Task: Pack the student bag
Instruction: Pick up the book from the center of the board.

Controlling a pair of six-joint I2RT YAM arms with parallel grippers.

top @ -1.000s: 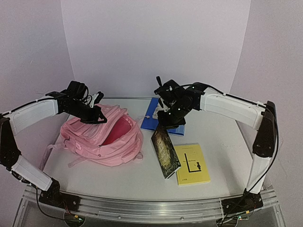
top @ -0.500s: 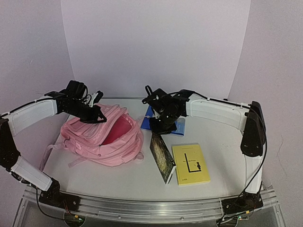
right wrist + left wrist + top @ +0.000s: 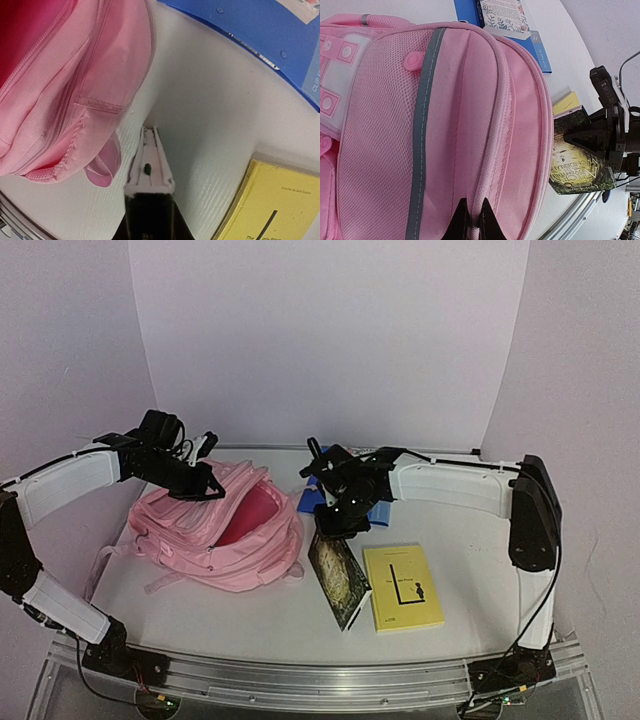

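Student bag lies on its side on the left half of the white table, main compartment unzipped w/ darker pink lining showing through the mouth, which faces right and up. A pink strap trails off the bag's left end onto the table.

Left gripper sits at the far upper rim of the bag opening. In the left wrist view its fingers are pinched nearly together on a ridge of pink fabric beside the grey stripe, so it has the rim in a narrow clamp.

Right gripper is clamped on the upper end of a dark book, which hangs tilted btwn the bag and a yellow book. Right wrist view shows that book edge-on, page block pointing down at the table just beside the bag's lower corner. Can't tell if the bottom edge touches the table.

Yellow book lies flat, cover up, near the front right, just beside the dark book. A blue book lies flat farther back, partly hidden behind the right gripper, its near-left corner close to the bag's top end
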